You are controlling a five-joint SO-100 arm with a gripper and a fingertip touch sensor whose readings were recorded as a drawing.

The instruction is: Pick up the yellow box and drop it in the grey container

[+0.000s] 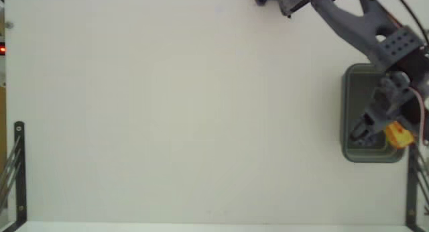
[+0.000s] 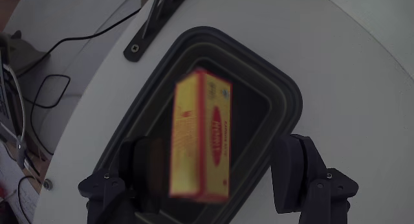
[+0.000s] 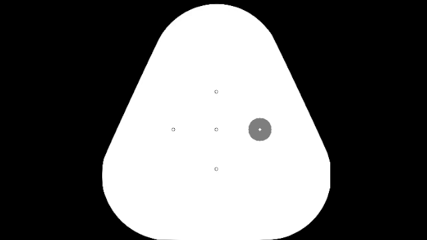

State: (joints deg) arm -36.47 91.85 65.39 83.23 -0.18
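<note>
With the gripper (image 2: 213,179) spread and the blurred small yellow rectangular box (image 2: 200,136) apparently loose, a tumble could catch the grey-green rounded tub's (image 2: 284,98) rim.

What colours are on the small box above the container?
The small flat yellow box has red edges and a red printed logo, clearest in the wrist view.

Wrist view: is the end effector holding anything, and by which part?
Apparently nothing. The end effector stands open, fingers wide of the blurred yellow box, which seems released over the grey container.
</note>
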